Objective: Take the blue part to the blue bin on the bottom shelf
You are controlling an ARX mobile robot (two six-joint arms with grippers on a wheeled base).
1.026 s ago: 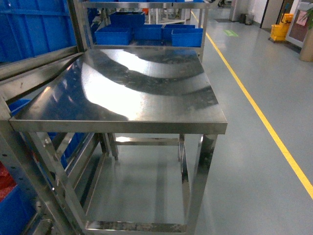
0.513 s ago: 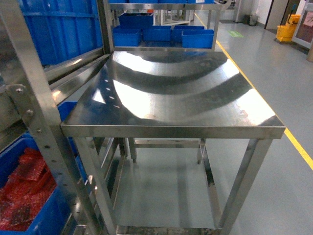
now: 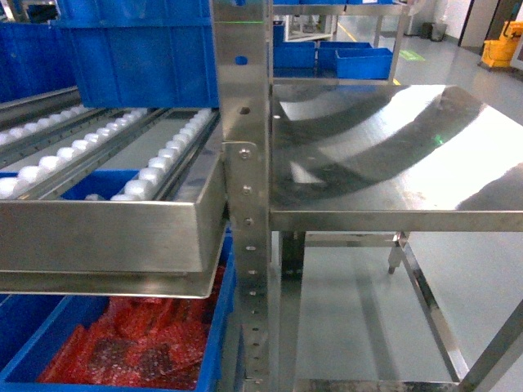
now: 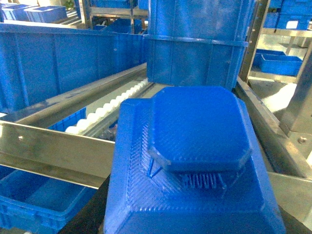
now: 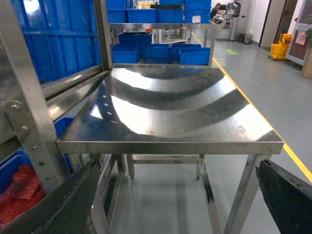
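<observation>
**Left arm holds blue part at the roller rack; right arm idle by the steel table**

The blue ribbed plastic part [image 4: 195,161], an octagonal cap on a wider sloped base, fills the left wrist view. It sits in the left gripper [image 4: 192,224]. Only dark slivers of the fingers [image 4: 90,214] show at the part's lower corners, with the jaws closed on the part.

The part is held in front of the front steel rail of the stainless roller shelf [image 3: 114,167]. Straight ahead on the white roller tracks [image 4: 109,109] stands a tall blue plastic bin [image 4: 195,44], with open track between it and the part. A long blue crate wall [image 4: 58,63] lines the left side.

A perforated steel upright post [image 3: 245,163] separates the rack from the flat steel table [image 3: 384,155]. Under the shelf, a blue tub of red bubble-wrapped pieces [image 3: 139,343].

The right gripper [image 5: 175,204] has its jaws wide apart, holding nothing, dark fingers [image 5: 58,204] at the frame corners. It faces the table's front edge.

Open grey floor with a yellow line [image 5: 253,105] lies to the right. A white label [image 5: 197,18] on a far shelf is too small to read.
</observation>
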